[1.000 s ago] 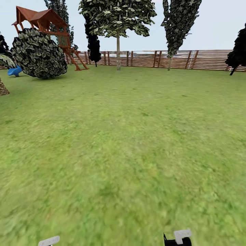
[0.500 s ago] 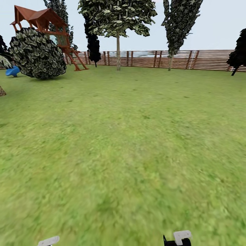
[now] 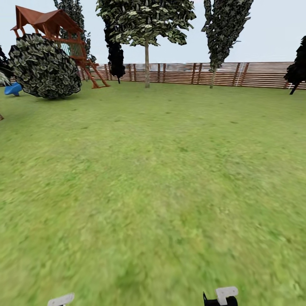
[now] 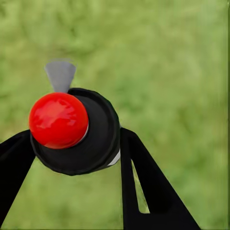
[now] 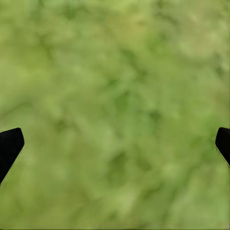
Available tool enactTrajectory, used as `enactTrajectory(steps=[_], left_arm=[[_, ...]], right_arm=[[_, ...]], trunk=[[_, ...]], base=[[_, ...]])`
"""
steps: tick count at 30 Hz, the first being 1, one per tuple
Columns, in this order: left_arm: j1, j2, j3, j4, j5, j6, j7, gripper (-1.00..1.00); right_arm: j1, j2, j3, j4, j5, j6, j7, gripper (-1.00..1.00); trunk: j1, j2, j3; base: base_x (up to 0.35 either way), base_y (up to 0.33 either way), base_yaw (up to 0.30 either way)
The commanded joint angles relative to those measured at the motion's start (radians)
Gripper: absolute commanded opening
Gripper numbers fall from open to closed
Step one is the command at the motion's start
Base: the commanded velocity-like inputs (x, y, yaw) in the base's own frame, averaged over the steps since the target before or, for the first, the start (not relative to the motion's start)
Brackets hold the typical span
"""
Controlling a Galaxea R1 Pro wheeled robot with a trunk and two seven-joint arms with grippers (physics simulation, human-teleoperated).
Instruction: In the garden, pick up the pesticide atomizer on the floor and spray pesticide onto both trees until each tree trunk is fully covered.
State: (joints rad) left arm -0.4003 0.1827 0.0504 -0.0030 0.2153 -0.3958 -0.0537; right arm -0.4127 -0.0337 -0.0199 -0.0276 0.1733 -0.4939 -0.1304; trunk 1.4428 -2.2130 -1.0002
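From the head, the whole scene is spreading slightly outward and the bush (image 3: pixel 44 67) and play tower (image 3: pixel 55 32) are sitting a little nearer than a moment ago, so the camera is moving; open lawn (image 3: pixel 161 178) is stretching to the fence (image 3: pixel 238 74), where a pale-trunked tree (image 3: pixel 147 63) is standing. At the left wrist, the left gripper (image 4: pixel 76 143) is clamping the sprayer (image 4: pixel 91 132), black with a red cap, over grass. At the right wrist, the right gripper (image 5: pixel 115 139) is hanging spread wide above bare grass.
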Motion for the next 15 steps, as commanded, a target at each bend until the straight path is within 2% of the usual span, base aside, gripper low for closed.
enactTrajectory(steps=[1,15], left_arm=[[0.000,0.000,0.000,0.000,0.000,0.000,0.000,-1.00],[0.000,-0.005,-0.001,-0.005,0.001,-0.002,-0.001,-1.00]], right_arm=[[0.000,0.000,0.000,0.000,0.000,0.000,0.000,1.00],[0.000,0.002,0.000,0.000,-0.001,0.000,0.000,1.00]], trunk=[[0.000,0.000,0.000],[0.000,0.000,0.000]], base=[[0.339,0.000,0.000],[0.339,0.000,0.000]])
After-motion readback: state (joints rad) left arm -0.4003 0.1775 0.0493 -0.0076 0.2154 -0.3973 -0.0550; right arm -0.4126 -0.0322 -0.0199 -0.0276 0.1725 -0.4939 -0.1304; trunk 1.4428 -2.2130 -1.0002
